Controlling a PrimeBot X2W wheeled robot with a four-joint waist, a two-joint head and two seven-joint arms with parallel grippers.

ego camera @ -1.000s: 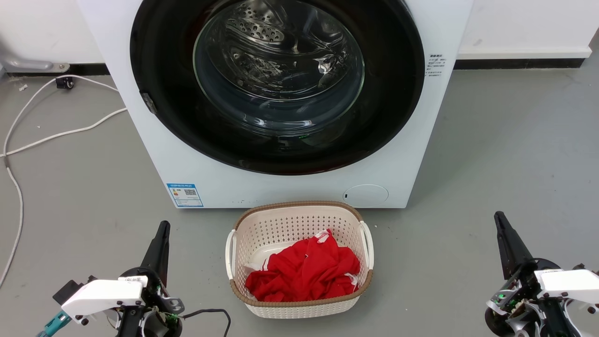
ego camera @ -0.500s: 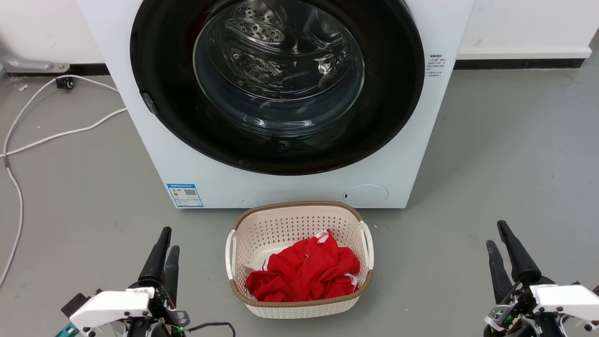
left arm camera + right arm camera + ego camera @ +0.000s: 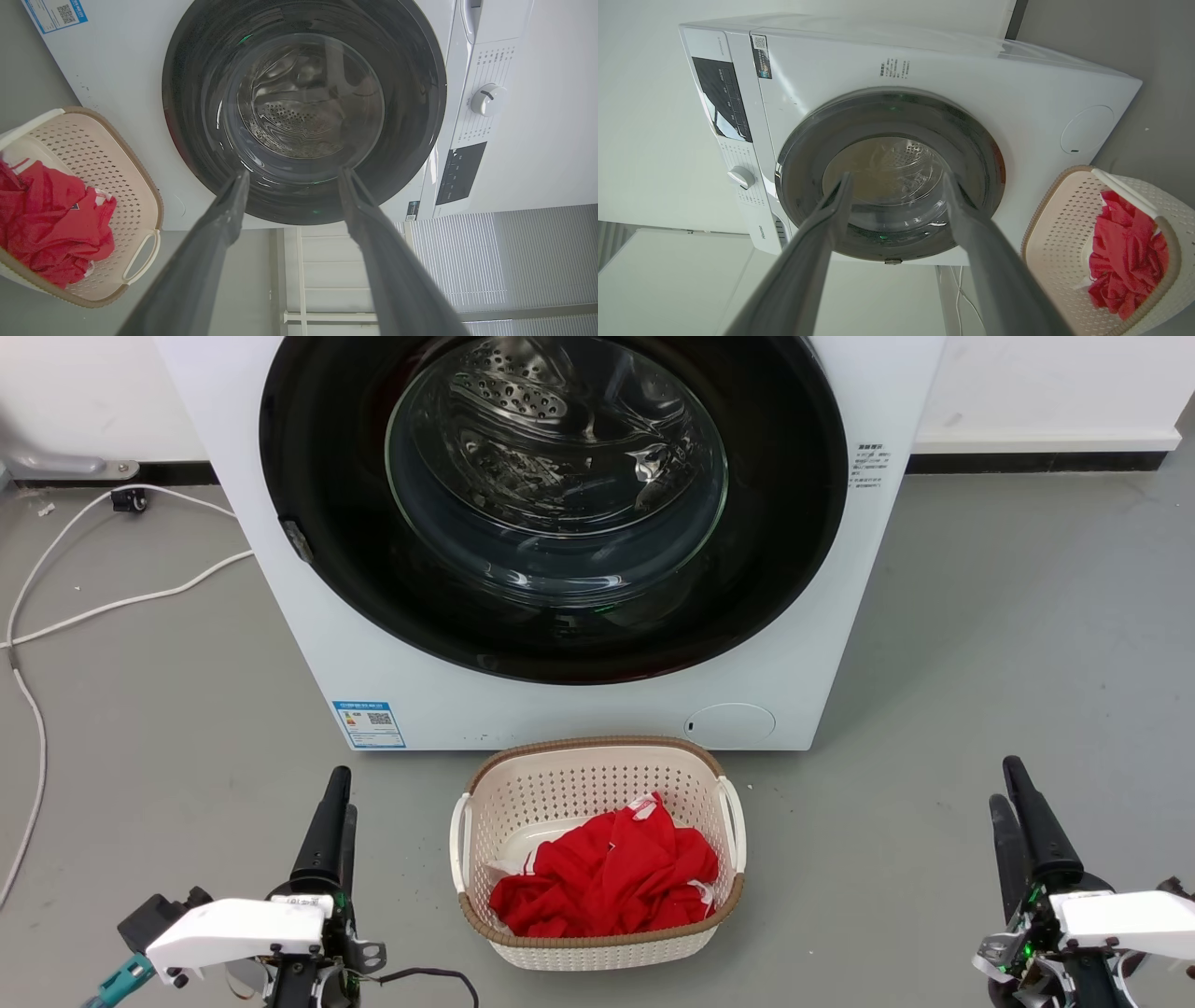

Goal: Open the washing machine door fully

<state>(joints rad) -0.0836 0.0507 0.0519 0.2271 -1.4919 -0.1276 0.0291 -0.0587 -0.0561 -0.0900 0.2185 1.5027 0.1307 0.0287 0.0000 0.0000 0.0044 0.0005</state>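
Laundry-room floor, seen looking down from my head camera. The washing machine (image 3: pixel 560 714), a white front-loader, stands ahead of both my pincers and well apart from them. The washing machine door (image 3: pixel 775 569), a glossy black disc with a clear glass bowl at its centre, lies flush against the white front, so it is shut and nothing of the opening is done. A small grey catch (image 3: pixel 297 541) sits on the door's rim, almost straight ahead of my left pincer and far beyond it.

My left pincer (image 3: pixel 342 791) is released and holds nothing. Its wrist camera shows its dark fingers (image 3: pixel 219 224) spread apart, with the door framed between them and untouched. My right pincer (image 3: pixel 1004 782) is likewise released and empty, fingers (image 3: pixel 822 224) spread. Between the two pincers, just in front of the machine, a cream laundry basket (image 3: pixel 597 751) holds a crumpled red garment (image 3: pixel 607 877).

Against half a second ago, both pincers have edged a little forward toward the machine. A second ago each showed one finger, and now each shows two. Door, basket and garment have not moved.

I judge this the very start of the reach. The catch lies on my left pincer's side, so that pincer seems better placed to hook the rim. The basket close under the door may crowd the approach.
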